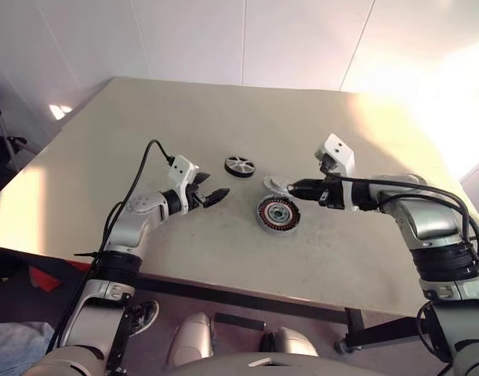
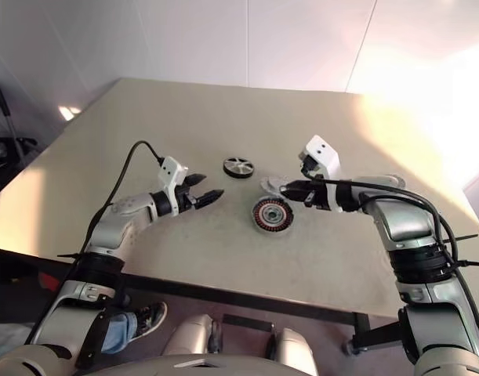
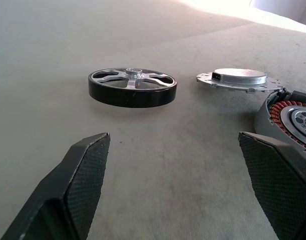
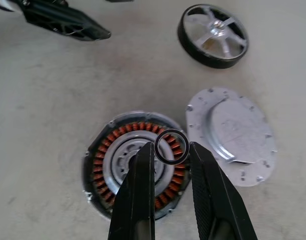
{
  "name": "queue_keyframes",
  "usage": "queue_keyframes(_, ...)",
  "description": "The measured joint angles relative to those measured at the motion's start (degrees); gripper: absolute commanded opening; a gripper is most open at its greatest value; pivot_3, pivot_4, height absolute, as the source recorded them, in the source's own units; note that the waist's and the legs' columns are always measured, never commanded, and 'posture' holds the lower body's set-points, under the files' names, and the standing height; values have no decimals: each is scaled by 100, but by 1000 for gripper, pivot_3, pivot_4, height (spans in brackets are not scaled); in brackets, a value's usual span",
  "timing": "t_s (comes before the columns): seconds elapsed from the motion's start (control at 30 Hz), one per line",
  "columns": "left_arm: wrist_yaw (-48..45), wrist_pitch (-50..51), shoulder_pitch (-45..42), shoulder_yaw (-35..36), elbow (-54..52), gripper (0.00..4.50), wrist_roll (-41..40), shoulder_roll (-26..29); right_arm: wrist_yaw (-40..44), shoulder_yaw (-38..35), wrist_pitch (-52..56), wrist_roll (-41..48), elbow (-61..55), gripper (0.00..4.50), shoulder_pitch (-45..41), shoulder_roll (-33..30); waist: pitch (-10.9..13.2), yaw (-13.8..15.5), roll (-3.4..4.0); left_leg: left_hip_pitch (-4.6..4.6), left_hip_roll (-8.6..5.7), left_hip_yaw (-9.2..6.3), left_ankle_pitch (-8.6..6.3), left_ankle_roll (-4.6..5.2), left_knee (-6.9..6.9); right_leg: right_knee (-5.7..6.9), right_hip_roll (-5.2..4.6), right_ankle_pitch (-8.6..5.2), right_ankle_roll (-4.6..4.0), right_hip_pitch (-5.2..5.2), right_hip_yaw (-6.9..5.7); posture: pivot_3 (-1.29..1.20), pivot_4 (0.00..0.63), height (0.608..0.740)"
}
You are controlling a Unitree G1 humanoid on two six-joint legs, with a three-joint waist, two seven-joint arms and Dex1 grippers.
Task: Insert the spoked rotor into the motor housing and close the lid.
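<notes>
The spoked rotor [image 1: 240, 166], a dark-rimmed wheel with silvery spokes, lies flat at mid-table. The motor housing [image 1: 278, 213], with copper windings around a silvery centre, sits nearer me and to the rotor's right. The pale grey lid [image 1: 275, 186] lies flat on the table between them, just behind the housing. My left gripper [image 1: 210, 193] hovers open and empty to the left of the housing, pointing toward the parts. My right gripper [image 4: 172, 147] hangs over the housing [image 4: 110, 150], shut on a small black ring [image 4: 171, 132] pinched between its fingertips.
The parts lie on a wide beige table [image 1: 184, 117] with bare surface all around them. Its front edge runs close to me. White wall panels stand behind the table, and strong light falls across its far right corner.
</notes>
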Motion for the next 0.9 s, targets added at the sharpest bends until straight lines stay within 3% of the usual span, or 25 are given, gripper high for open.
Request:
queue_keyframes(0.17, 0, 0, -22, -8, 13, 4363, 7, -23, -187, 357, 76, 18, -189, 714, 292, 191, 0, -27, 0, 1, 0, 0, 2, -4, -1, 3, 1, 0, 0, -2, 0, 0, 0, 740)
queue_keyframes(0.9, 18, 3, -66, -9, 12, 4363, 25, -12, -459, 767, -216, -165, 282, 714, 112, 339, 0, -56, 0, 18, 0, 0, 3, -6, -6, 1, 0, 0, 0, 14, 0, 0, 0, 740)
